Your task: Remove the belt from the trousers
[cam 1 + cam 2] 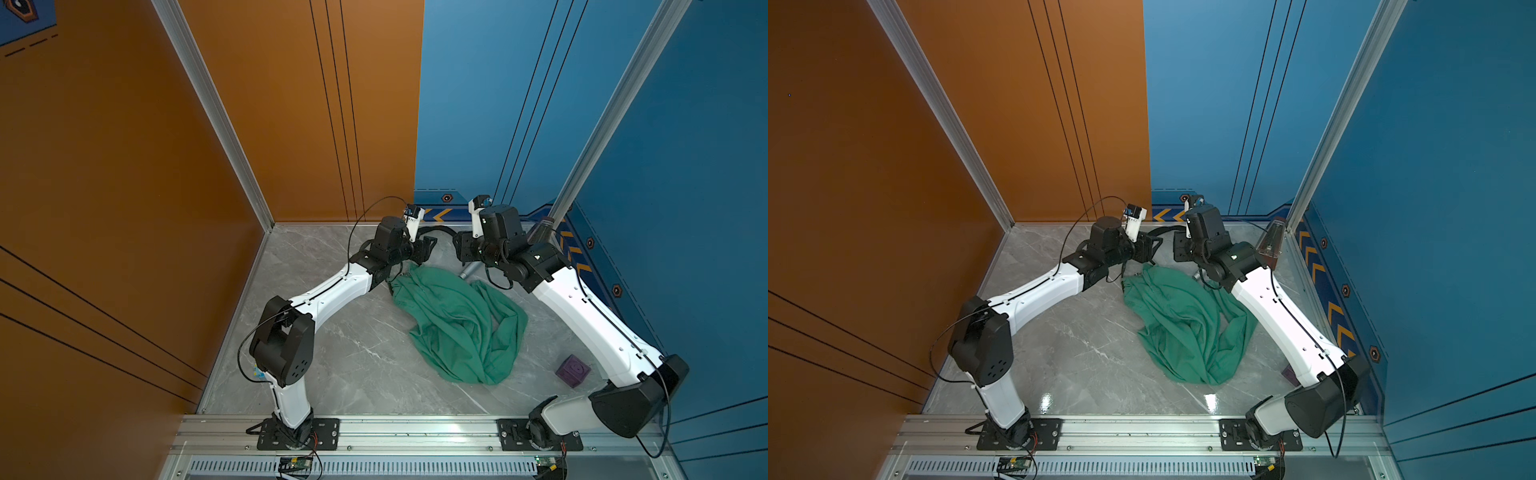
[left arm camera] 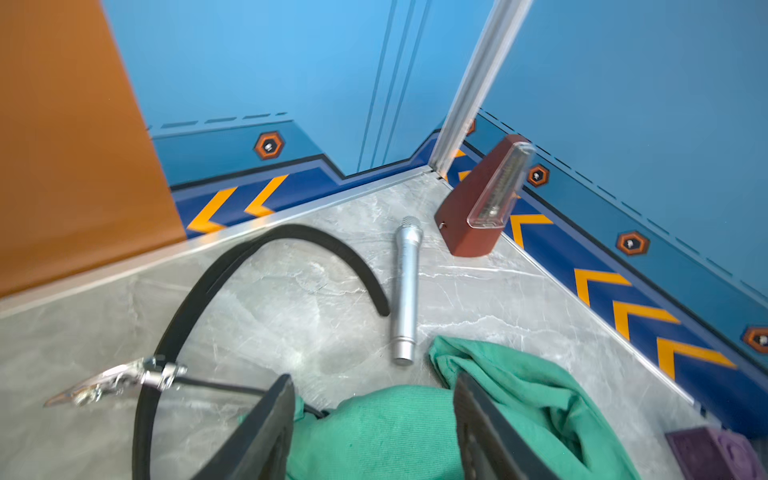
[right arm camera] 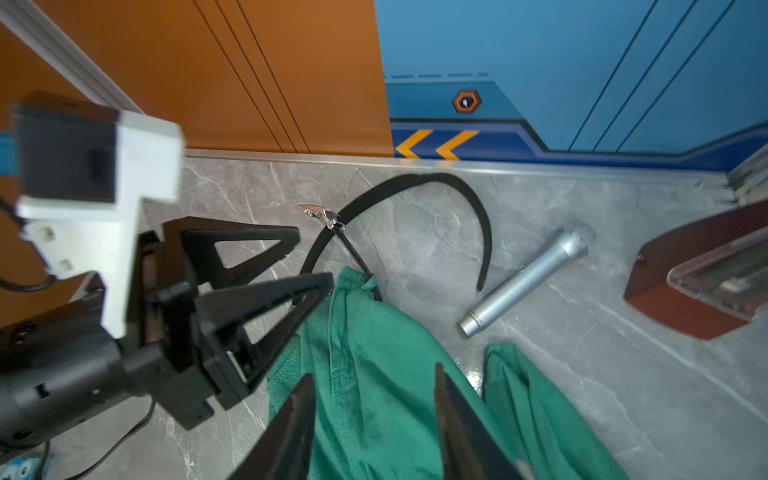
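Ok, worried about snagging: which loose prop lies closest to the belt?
The silver microphone, lying flat beside the free tip of the belt; the metronome stands in the corner, the purple cube beyond the trousers.

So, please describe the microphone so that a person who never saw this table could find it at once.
Look to the far corner of the marble table where a red-brown metronome stands. Between it and the free end of the black belt lies the microphone. It is the only silver tube there, with a mesh head.

Silver microphone (image 2: pixel 406 286) lying flat near brown metronome (image 2: pixel 478 203) (upright, in corner); purple cube (image 1: pixel 573 370) apart.
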Controlling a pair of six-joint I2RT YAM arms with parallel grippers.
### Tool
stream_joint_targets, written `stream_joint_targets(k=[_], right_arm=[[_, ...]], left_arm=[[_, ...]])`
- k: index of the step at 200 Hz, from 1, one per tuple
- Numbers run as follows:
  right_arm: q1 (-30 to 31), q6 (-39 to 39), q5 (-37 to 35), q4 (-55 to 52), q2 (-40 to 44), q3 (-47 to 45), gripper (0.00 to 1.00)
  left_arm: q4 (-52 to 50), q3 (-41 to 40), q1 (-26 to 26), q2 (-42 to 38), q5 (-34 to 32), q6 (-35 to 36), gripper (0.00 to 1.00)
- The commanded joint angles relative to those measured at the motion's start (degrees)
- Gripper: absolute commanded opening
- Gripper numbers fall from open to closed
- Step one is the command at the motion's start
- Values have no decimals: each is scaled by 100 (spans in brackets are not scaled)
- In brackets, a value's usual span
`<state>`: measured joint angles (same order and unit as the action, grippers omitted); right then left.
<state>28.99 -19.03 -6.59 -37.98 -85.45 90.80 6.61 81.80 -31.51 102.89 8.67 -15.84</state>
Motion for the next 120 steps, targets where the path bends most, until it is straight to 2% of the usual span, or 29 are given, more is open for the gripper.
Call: stream_joint_targets(k=[1, 26, 69, 89, 120], right_arm=[[-98, -116, 405, 92, -905, 70, 61], [-26, 254, 546, -108, -2396, 1136, 63], [-45, 474, 673, -1007, -5002, 3930, 64], [-43, 425, 806, -1198, -5681, 4647, 64], [-42, 408, 795, -1191, -6140, 4857, 64]], left_arm=[[153, -450, 300, -56, -305, -1006, 57], [156, -908, 348, -107, -387, -1215, 55], [165, -1416, 501, -86, -253, -1302, 55], [165, -1474, 635, -45, -176, -1220, 56], [165, -1499, 896, -45, -34, -1167, 56]])
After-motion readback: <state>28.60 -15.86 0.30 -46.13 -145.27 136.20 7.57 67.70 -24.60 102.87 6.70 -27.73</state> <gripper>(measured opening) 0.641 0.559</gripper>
